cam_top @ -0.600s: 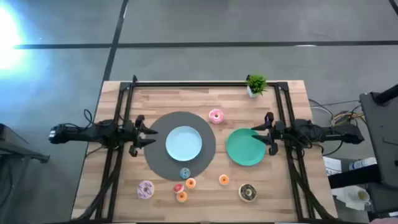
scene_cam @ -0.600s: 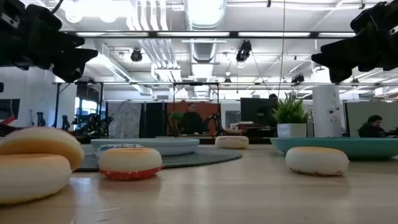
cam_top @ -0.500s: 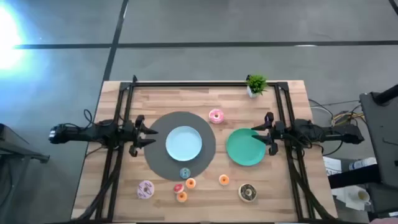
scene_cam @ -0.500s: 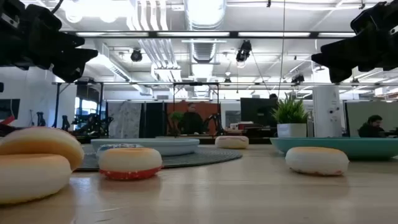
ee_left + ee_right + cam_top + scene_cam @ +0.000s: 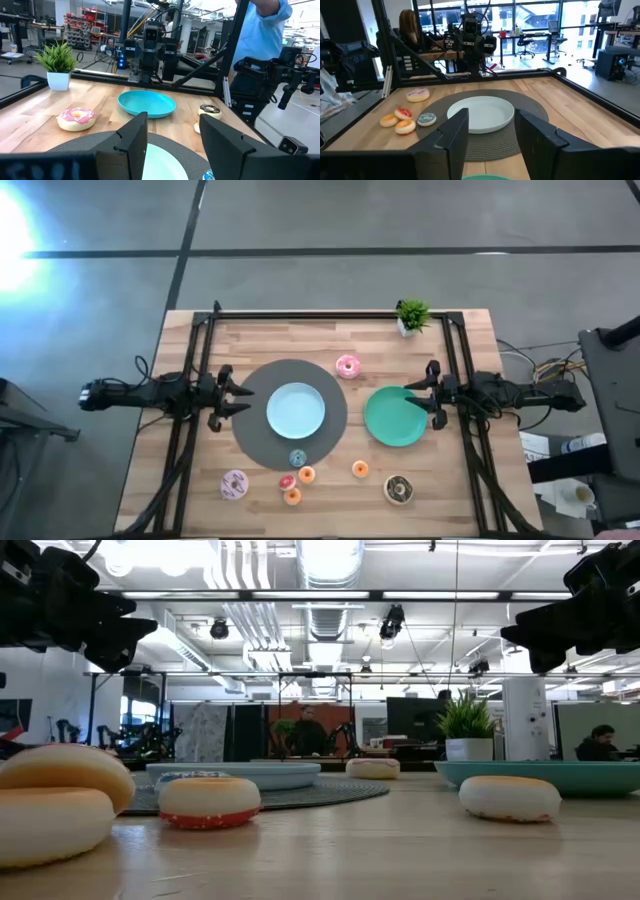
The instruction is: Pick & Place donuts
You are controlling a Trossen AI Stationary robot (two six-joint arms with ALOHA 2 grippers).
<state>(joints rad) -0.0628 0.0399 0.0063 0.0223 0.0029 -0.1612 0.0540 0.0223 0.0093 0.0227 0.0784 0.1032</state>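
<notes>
Seven donuts lie scattered on the wooden surface (image 5: 250, 340). The bright pink donut (image 5: 348, 366) sits far of centre, between the light-blue plate (image 5: 295, 410) and the green plate (image 5: 393, 417). The pale pink sprinkled donut (image 5: 235, 484), the chocolate donut (image 5: 398, 489) and four minis lie along the near edge. The blue mini (image 5: 297, 458) rests on the grey mat (image 5: 255, 385).

Left gripper (image 5: 236, 397) hovers at the mat's left rim, jaws parted and empty. Right gripper (image 5: 421, 394) hovers over the green plate's right edge, jaws parted and empty.

Judgement: the donuts look light, smooth toys, probably slightly yielding. Best hold pinches across the ring's outer rim from above. The minis leave little margin and could squirt sideways.
</notes>
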